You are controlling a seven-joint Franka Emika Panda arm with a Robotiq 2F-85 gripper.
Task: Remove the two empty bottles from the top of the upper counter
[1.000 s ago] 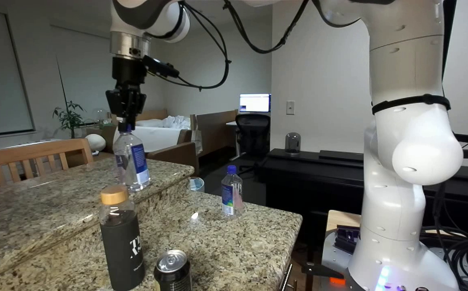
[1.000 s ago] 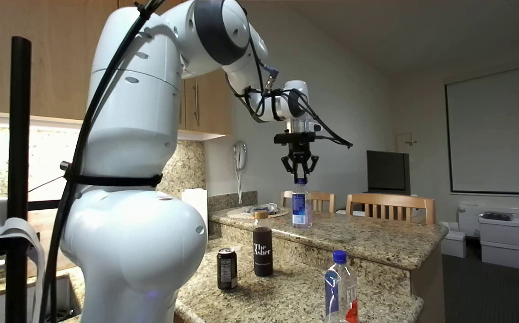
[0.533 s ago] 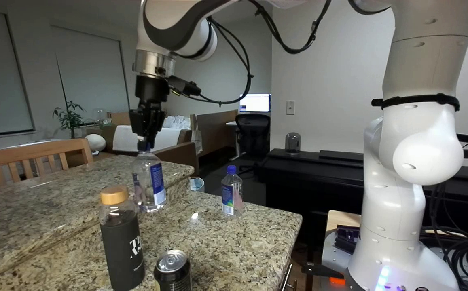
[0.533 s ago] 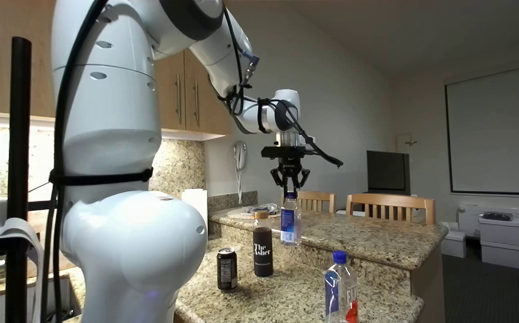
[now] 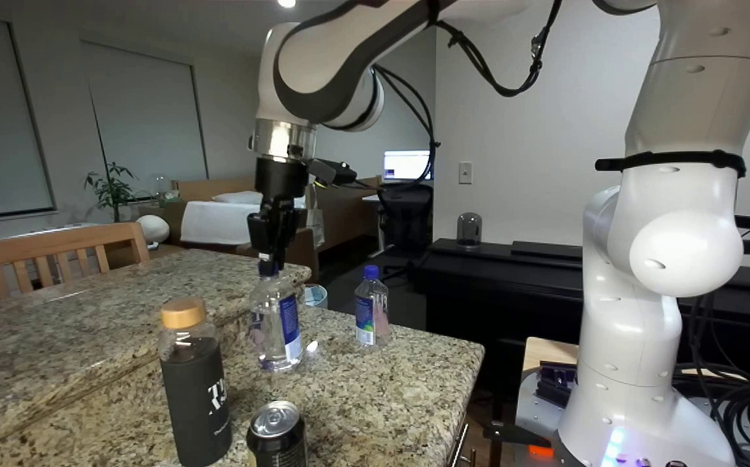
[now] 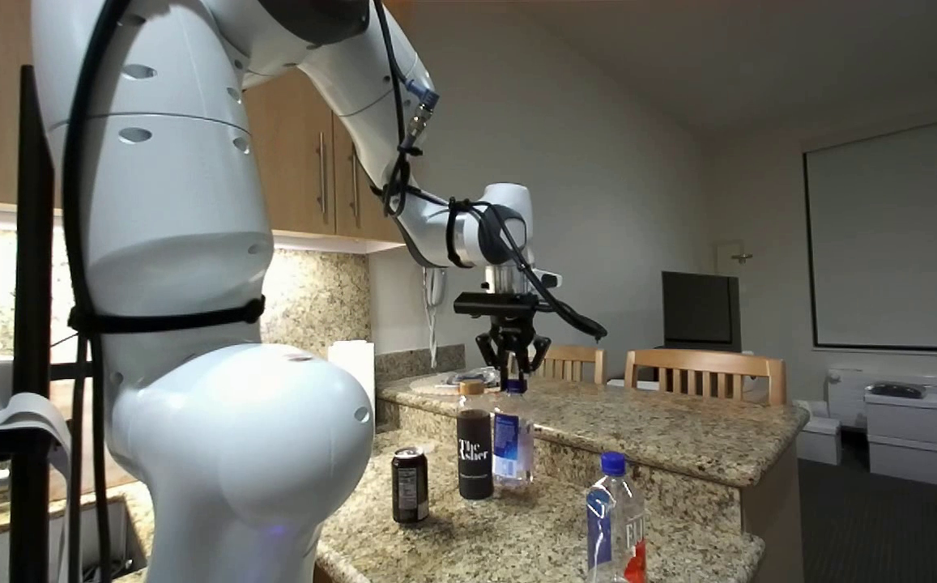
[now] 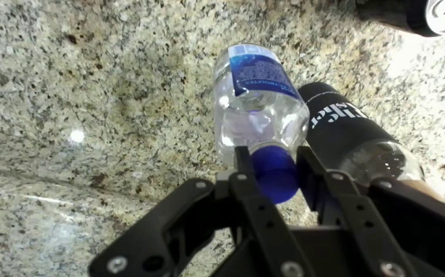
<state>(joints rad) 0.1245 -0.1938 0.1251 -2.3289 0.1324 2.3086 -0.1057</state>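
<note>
My gripper [image 5: 272,263] is shut on the blue cap of a clear bottle [image 5: 275,332] with a blue label, held upright. This bottle is over the lower counter [image 5: 375,395], beside the step; I cannot tell whether its base touches the granite. In an exterior view the bottle [image 6: 514,445] is close to the dark flask. In the wrist view the fingers [image 7: 272,156] are either side of the cap on the bottle [image 7: 260,111]. The other clear bottle [image 5: 373,310] stands upright on the lower counter, also seen in an exterior view [image 6: 615,526]. The upper counter [image 5: 89,324] bears neither bottle.
The dark flask [image 5: 196,395] with a tan cap stands right beside the held bottle, also in the wrist view [image 7: 345,123]. A black can [image 6: 410,486] stands near it. Wooden chairs [image 6: 703,372] stand behind the upper counter. A placemat [image 6: 436,385] lies at its far end.
My gripper has carried the bottle off the upper counter, over its edge and down to the lower counter, toward the flask's side. The other bottle, flask and can have not moved.
</note>
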